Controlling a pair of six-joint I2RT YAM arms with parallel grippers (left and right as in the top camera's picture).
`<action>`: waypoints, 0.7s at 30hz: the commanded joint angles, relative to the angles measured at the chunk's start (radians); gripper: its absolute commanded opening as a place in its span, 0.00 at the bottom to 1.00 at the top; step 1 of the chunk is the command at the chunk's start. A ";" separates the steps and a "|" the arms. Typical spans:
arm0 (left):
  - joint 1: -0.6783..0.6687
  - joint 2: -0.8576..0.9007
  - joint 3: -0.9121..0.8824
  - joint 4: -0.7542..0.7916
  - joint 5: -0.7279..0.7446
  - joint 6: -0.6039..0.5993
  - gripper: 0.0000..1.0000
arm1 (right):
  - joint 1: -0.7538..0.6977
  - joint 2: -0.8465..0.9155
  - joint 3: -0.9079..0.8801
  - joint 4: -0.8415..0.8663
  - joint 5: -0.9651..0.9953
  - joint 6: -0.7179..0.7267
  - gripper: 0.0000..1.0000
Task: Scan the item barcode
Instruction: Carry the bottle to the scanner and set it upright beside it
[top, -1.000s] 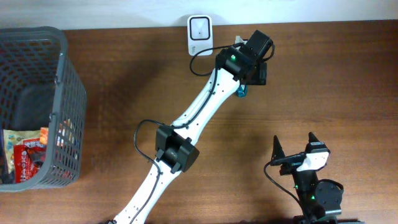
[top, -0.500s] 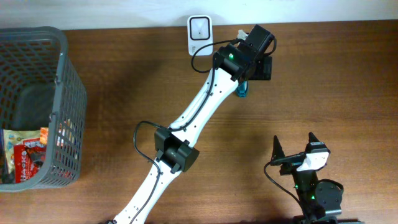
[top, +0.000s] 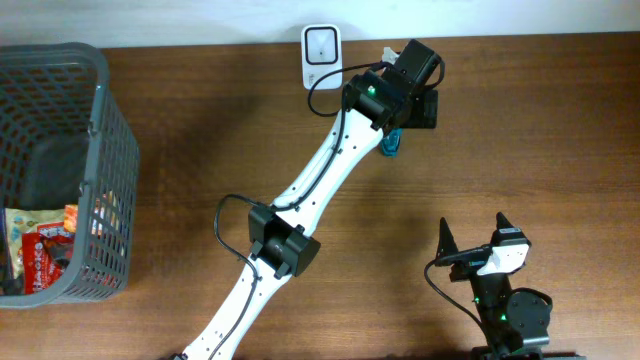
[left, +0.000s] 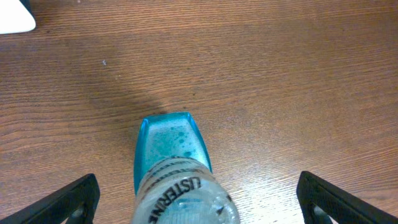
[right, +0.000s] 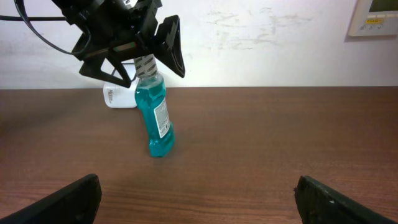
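Observation:
A blue mouthwash bottle (right: 157, 118) stands upright on the brown table, with a white label on its side. My left gripper (right: 140, 56) hangs open directly above its clear cap, fingers wide on both sides and not touching it. In the left wrist view the bottle (left: 177, 180) rises between the open left gripper (left: 199, 202). From overhead, the left gripper (top: 400, 115) hides most of the bottle (top: 390, 147). A white scanner (top: 321, 50) sits at the far edge, just left of the bottle. My right gripper (top: 473, 228) rests open and empty near the front edge.
A grey mesh basket (top: 110, 130) stands at the far left with red snack packets (top: 40, 255) inside. The left arm (top: 300, 215) stretches diagonally across the table's middle. A white wall behind the far edge carries a small control panel (right: 373, 15).
My left wrist has shifted slightly toward the far edge above the bottle, then held still. The bottle and the right arm have not moved.

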 joint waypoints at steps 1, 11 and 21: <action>0.002 -0.033 0.019 0.008 0.006 0.020 0.99 | 0.007 -0.005 -0.008 -0.002 0.009 0.003 0.98; 0.036 -0.108 0.019 -0.006 0.007 0.020 0.99 | 0.007 -0.005 -0.008 -0.002 0.009 0.003 0.98; 0.037 -0.320 0.019 -0.037 0.006 0.020 0.99 | 0.007 -0.005 -0.008 -0.002 0.009 0.003 0.98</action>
